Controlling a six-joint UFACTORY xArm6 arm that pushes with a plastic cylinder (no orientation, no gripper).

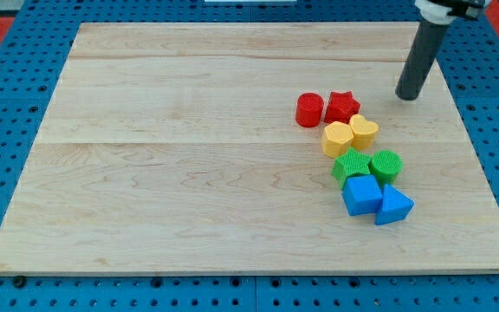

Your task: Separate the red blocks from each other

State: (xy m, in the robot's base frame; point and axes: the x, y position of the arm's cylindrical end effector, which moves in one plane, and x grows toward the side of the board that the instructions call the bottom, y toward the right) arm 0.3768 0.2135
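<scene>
A red cylinder (309, 110) and a red star (342, 107) stand side by side, touching, right of the board's middle. My tip (406, 96) is to the right of the red star, a little above its level, with a gap between them. The dark rod rises from the tip toward the view's top right corner.
Below the red blocks lies a tight cluster: a yellow hexagon (338, 138), a yellow heart (364, 131), a green star-like block (351, 164), a green cylinder (385, 164), a blue cube (361, 195) and a blue triangular block (393, 206). The wooden board (189, 147) sits on a blue pegboard.
</scene>
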